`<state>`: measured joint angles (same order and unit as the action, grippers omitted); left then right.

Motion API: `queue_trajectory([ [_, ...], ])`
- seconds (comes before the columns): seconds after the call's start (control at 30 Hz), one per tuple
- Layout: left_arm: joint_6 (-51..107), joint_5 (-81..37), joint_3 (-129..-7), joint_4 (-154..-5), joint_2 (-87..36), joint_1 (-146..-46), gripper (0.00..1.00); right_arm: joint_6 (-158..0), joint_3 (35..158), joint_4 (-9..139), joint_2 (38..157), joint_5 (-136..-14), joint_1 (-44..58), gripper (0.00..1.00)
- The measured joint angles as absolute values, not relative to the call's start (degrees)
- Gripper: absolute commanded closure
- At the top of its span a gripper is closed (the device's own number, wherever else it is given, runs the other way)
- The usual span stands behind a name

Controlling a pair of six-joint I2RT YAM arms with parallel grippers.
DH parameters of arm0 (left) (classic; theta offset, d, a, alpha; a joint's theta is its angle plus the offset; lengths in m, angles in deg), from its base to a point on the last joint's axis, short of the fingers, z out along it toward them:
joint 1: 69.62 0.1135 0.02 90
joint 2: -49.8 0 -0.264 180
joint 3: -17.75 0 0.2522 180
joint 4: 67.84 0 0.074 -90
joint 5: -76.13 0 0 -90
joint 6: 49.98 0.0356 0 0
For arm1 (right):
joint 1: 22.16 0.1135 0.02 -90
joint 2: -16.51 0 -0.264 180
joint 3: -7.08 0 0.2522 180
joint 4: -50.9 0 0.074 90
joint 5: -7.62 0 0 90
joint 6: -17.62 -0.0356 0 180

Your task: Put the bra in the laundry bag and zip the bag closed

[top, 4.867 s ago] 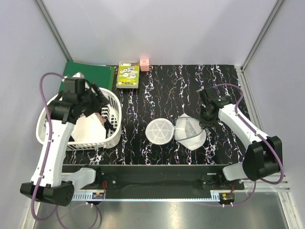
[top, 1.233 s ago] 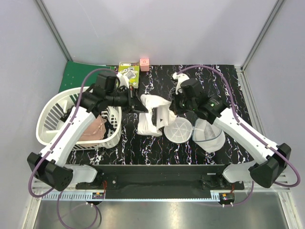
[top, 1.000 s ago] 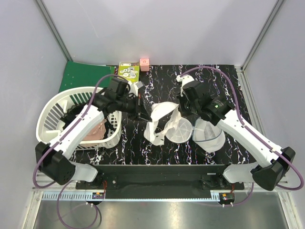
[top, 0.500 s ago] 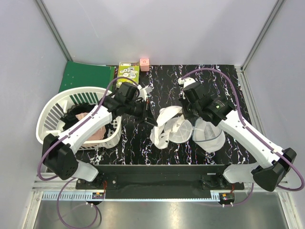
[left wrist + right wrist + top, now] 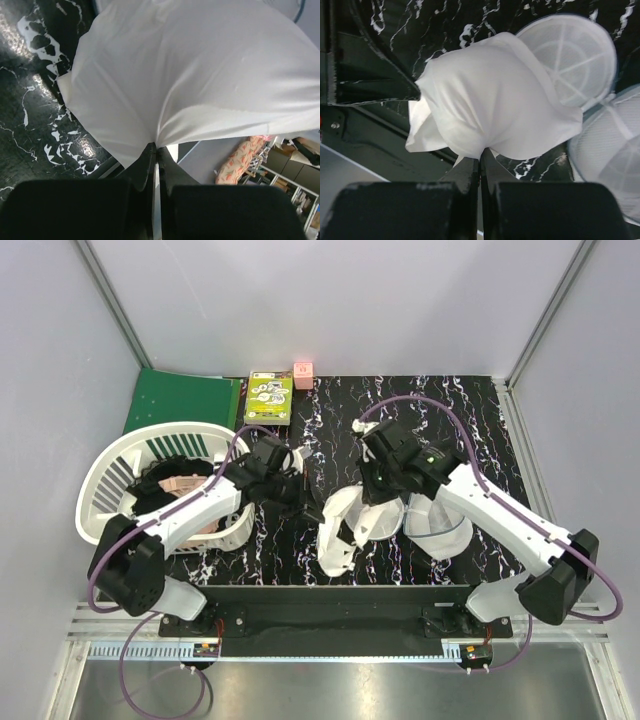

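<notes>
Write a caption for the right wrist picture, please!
Right gripper pinches a white garment, with the open laundry bag just behind it.

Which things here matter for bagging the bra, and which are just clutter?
Job: white bra, pinched by left gripper and right gripper; open laundry bag.
Clutter: white basket, pink garment inside it, green folder, green box, pink block.

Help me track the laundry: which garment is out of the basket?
The white garment, pinched by the left pincer and the right pincer. The pink garment and the black garment lie inside the white basket.
</notes>
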<state>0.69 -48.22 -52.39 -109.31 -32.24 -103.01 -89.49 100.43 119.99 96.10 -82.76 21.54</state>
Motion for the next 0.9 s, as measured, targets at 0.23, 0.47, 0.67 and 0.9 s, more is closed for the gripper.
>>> queue_trajectory([
  [0.23,-0.5,-45.2,-47.4,-108.7,-28.4,-102.2,0.51,-95.4,100.8,118.4,101.5,-79.2,23.9,1.00],
  [0.47,-0.4,-41.7,-46.0,-112.1,-18.0,-101.6,0.09,-99.5,100.8,114.7,104.4,-74.8,24.6,1.00],
  [0.67,-0.7,-36.5,-46.0,-119.6,-7.8,-101.6,0.01,-100.3,100.8,112.1,107.1,-70.2,26.5,0.87],
  [0.9,-1.3,-29.1,-49.7,-131.6,-0.6,-101.6,0.04,-101.1,100.8,108.1,112.4,-59.7,29.6,0.45],
])
